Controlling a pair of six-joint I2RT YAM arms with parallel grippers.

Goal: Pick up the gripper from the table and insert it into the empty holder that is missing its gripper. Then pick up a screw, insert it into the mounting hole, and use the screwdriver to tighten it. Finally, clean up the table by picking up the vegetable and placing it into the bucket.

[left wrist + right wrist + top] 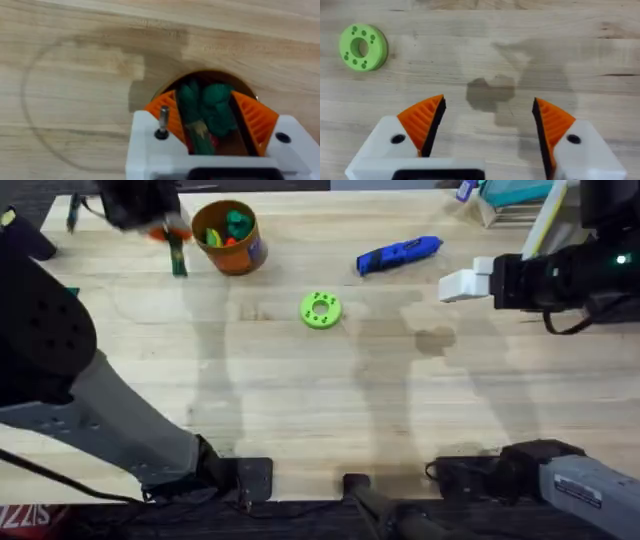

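My left gripper [168, 232] hangs high at the back left, just beside the orange-brown bucket [228, 237]. It is shut on the slim green vegetable [178, 256], which hangs down from it. In the left wrist view the vegetable [192, 122] sits between the orange pads [167, 112] above the bucket's rim [210, 74]. A screw [162, 119] stands up in one white finger mount. The blue screwdriver [400, 253] lies at the back centre. My right gripper [462, 284] hovers open right of the screwdriver, its pads [425, 120] wide apart with nothing between them.
A green toy with orange pieces [236, 225] lies inside the bucket. A lime-green disc [320, 310] rests mid-table, also seen from the right wrist [362, 46]. Boxes and clutter [510, 200] stand at the back right corner.
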